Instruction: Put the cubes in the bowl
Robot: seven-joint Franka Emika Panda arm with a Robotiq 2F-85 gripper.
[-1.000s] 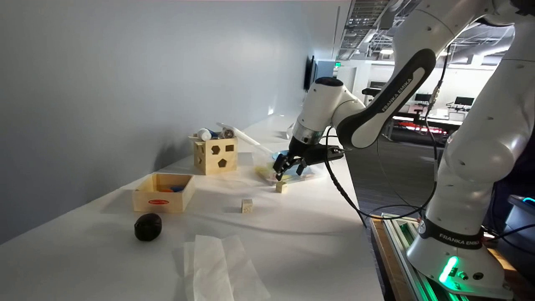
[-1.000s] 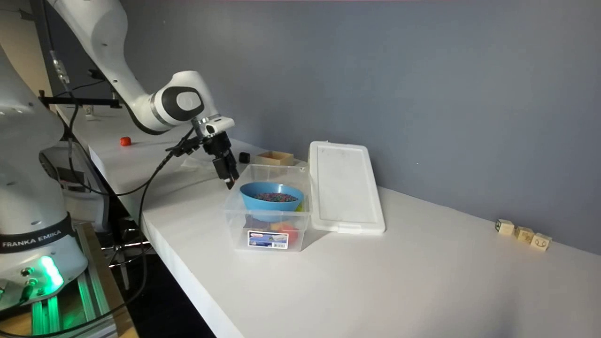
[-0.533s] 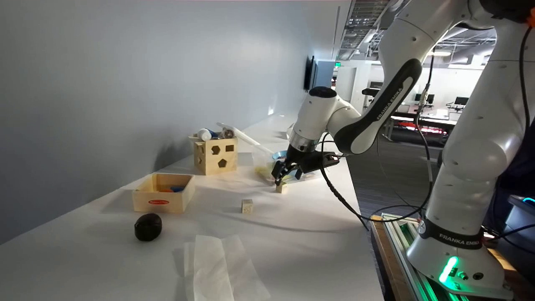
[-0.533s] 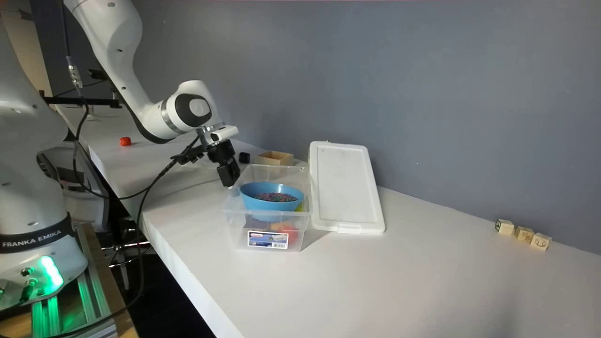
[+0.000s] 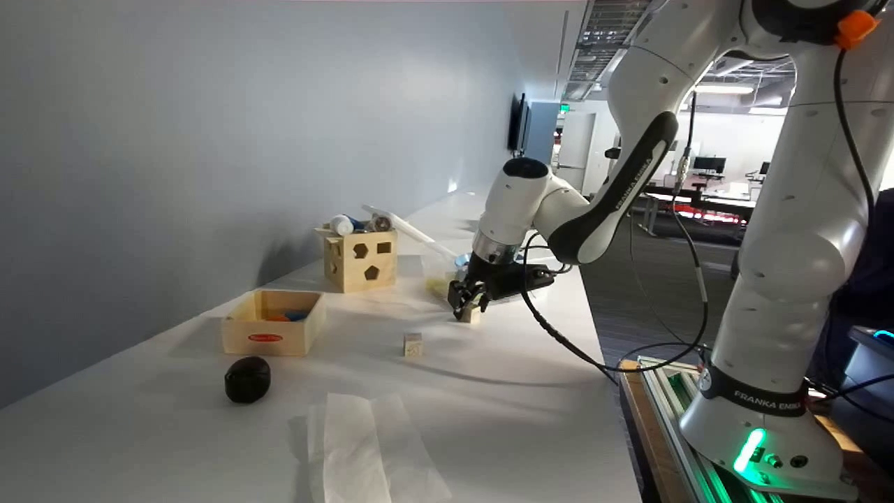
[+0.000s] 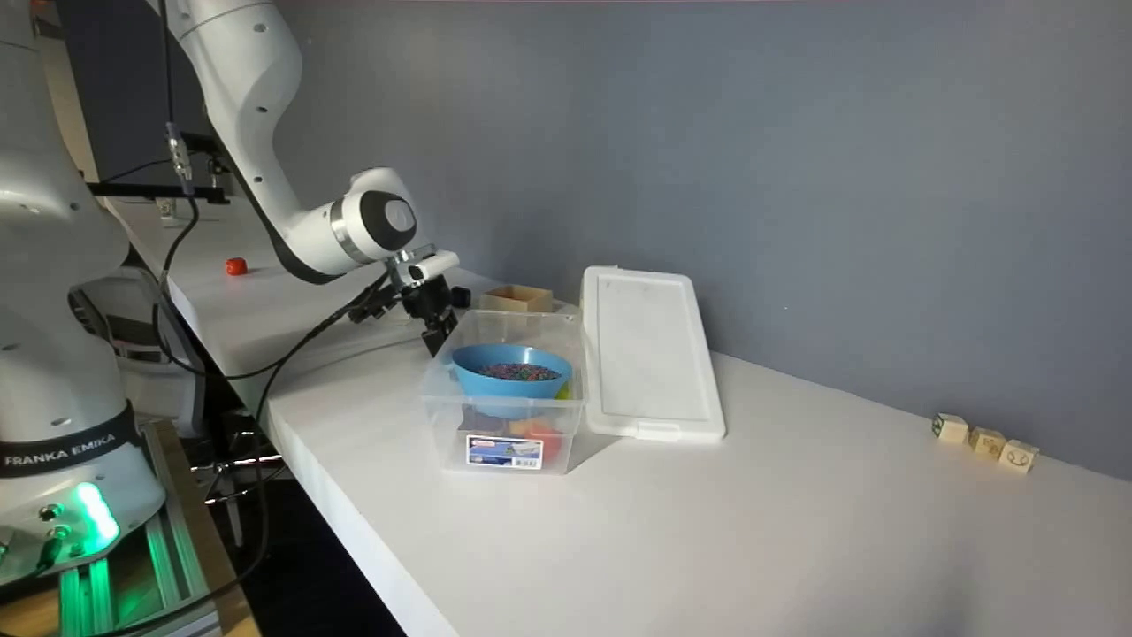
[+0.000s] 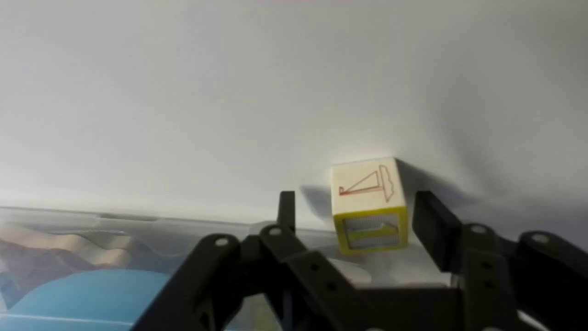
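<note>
Fingers (image 7: 434, 230) apart, a good bit wider than the cube (image 7: 370, 207) between them, holding nothing. Lower and closer to it than a second ago, so probably nearly ready to pinch. Cube on the table (image 6: 796, 531), just beside the clear box (image 6: 447, 438). In that, the bowl (image 6: 482, 387), with no cube seen inside. Farther out, another cube (image 5: 413, 344), and well apart, three more cubes (image 6: 988, 441).
</note>
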